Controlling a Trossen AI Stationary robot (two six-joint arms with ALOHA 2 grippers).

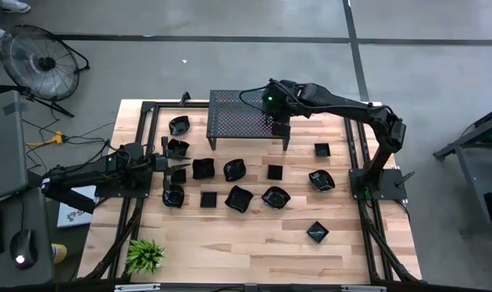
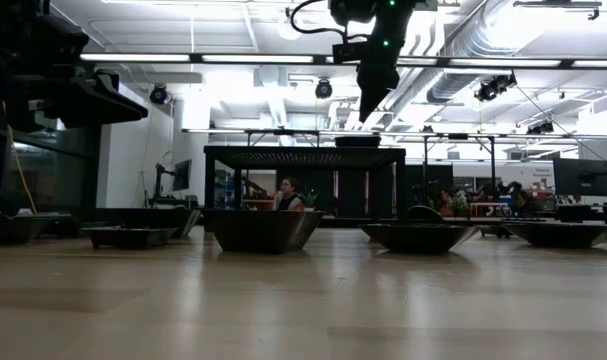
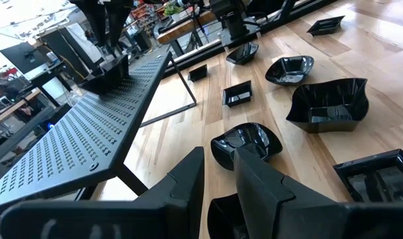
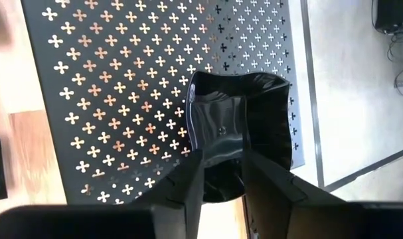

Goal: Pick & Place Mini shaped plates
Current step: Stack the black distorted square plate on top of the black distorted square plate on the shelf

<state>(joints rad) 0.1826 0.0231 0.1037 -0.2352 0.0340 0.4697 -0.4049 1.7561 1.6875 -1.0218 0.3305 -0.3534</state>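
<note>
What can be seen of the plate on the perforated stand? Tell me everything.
The plate is a small glossy black dish, roughly square with a wavy raised rim and a flat base that catches the light. It sits upright and looks empty, resting on the black perforated stand near one edge. The right gripper hangs above it, fingers apart, and the low view shows it clear of the rim.

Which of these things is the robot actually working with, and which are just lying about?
Part of the job:
- small black dishes on the table
- dish on the metal stand, under the right end effector

Lying about:
- green plant
- floor fan
</note>
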